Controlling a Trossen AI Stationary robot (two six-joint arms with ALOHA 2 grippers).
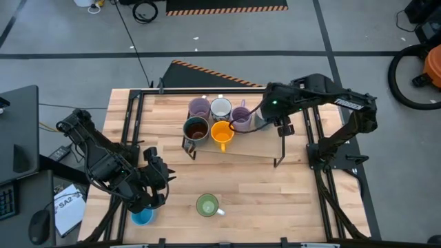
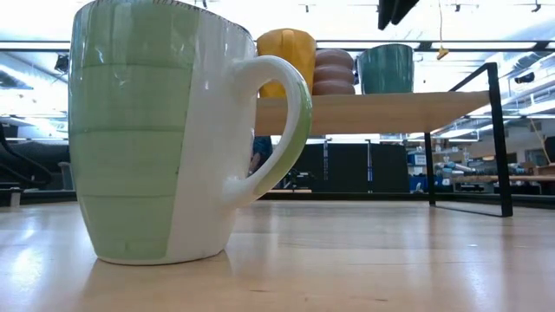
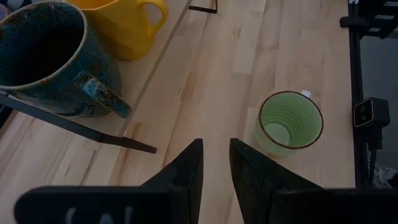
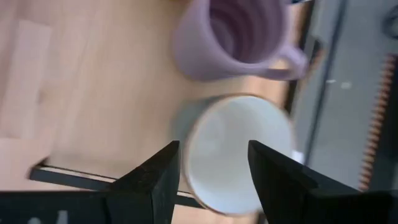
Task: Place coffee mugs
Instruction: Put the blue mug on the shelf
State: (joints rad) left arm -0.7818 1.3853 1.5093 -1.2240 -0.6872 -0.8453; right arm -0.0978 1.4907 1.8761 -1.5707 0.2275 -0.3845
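Mugs crowd the small raised wooden shelf [image 1: 238, 148] on black metal legs at the back of the pale wooden table [image 1: 275, 193]: a lavender mug [image 1: 199, 107], a white mug [image 1: 220, 108], a second lavender mug [image 1: 241, 116], a dark teal mug [image 1: 196, 129] and an orange mug [image 1: 221, 132], packed close together, presumably so that more can be fitted on. The right gripper [image 1: 265, 118] hangs at the shelf's right end, just beside the second lavender mug, its fingers apart; its own camera looks straight down between them into a pale, white-lined mug [image 4: 239, 152] standing next to that lavender one, which I take to be set down and let go. A green ribbed mug [image 1: 207, 205] stands alone on the table near the front edge, upright, handle pointing right, well apart from the shelf. The left gripper [image 1: 155, 180] hovers to its left with a narrow gap between its fingers and nothing in them, pointed toward that mug, likely its next pick. A blue mug [image 1: 142, 215] sits at the front left, partly hidden beneath that arm.
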